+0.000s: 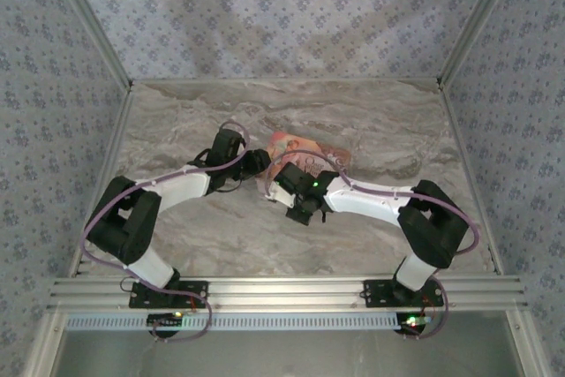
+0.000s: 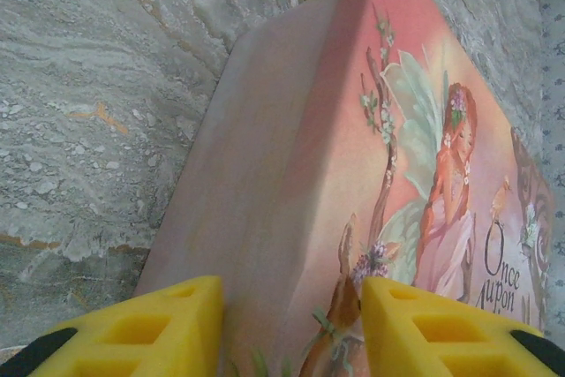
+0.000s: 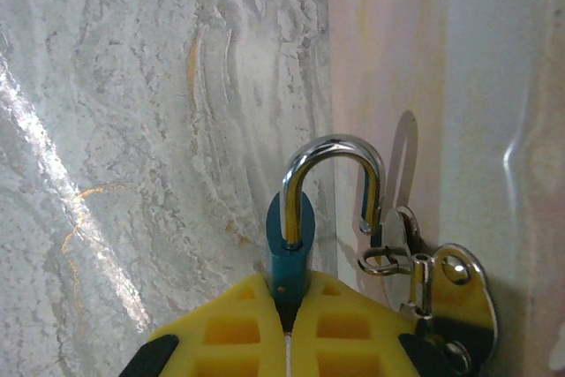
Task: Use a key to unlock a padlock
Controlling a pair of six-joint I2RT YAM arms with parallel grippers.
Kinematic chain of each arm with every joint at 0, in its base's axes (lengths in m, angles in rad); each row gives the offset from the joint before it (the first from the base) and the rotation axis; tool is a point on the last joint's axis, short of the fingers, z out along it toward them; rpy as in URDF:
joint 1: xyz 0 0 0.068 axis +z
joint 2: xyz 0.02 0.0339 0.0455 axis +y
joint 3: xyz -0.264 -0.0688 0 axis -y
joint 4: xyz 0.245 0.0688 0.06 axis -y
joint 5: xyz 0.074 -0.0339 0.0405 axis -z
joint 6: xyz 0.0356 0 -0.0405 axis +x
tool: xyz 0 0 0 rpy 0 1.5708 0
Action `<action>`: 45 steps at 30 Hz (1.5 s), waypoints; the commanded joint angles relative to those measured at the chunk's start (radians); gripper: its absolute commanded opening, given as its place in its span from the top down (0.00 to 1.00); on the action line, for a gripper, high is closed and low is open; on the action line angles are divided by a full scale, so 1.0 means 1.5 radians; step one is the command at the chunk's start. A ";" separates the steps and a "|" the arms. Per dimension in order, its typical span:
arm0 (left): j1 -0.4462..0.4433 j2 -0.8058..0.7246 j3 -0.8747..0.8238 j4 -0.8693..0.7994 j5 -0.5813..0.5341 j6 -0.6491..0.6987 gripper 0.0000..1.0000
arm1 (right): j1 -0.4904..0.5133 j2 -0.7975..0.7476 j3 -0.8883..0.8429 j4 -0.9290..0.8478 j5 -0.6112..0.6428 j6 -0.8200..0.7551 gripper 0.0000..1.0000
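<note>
Padlock (image 3: 290, 240) (one, blue, shackle end free) between tight right jaws; left jaws part open over one pink box (image 2: 282, 174)

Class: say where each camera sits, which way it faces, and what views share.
Top external: above, behind the bases, looking down at the table; both arms, left gripper and right gripper at the box.
Left wrist: on left arm, facing the box; yellow fingers straddle it.
Right wrist: on right arm, facing the padlock its gripper pinches.
Shared: the box.
</note>
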 commanded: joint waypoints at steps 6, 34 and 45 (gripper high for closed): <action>-0.005 -0.007 0.010 -0.003 0.015 -0.005 0.56 | 0.008 -0.009 0.021 0.027 -0.003 -0.028 1.00; -0.003 -0.055 -0.013 -0.015 -0.017 -0.012 0.56 | 0.021 -0.109 -0.043 -0.013 -0.062 0.076 1.00; 0.002 -0.151 -0.051 -0.072 -0.053 0.016 0.53 | 0.018 -0.144 -0.035 0.006 -0.067 0.123 1.00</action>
